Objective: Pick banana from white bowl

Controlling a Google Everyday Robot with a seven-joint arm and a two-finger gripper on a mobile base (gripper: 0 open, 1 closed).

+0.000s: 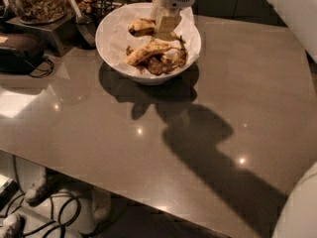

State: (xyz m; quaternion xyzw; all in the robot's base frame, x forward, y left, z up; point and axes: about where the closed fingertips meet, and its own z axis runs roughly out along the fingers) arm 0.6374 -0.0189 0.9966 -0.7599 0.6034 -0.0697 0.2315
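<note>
hand: the hand (168,23) hangs over the bowl's 12 o'clock rim, pointing down, with its tip above the bowl. Its white housing is cut off by the top edge.
hand state: closed on the banana.
banana: the short, plump, brown-speckled banana (140,26) is held up by the hand above the bowl at about 11 o'clock, just beside the hand's tip on the 9 o'clock side.
bowl: the white bowl (147,78) stands on the tabletop toward the 12 o'clock edge, lined with crinkled white paper (113,33).
other fruit: a slimmer curved banana (147,51) lies across the bowl's middle. Dark shrivelled pieces (166,63) sit at 4–5 o'clock, touching it.
tabletop: the brown, glossy tabletop (89,133) shows light glints and a large arm shadow (208,143) running from the bowl toward 5 o'clock.
10 o'clock of bowl: a clear jar of nuts (35,1) sits on a metal stand (52,31), with a scoop (81,23) between the stand and the bowl.
9 o'clock of bowl: a dark device (17,51) with a cable sits on the tabletop.
floor, 7 o'clock: cables (52,217) lie below the tabletop edge.
robot body: a white shell (299,209) sits at the 5 o'clock corner.
</note>
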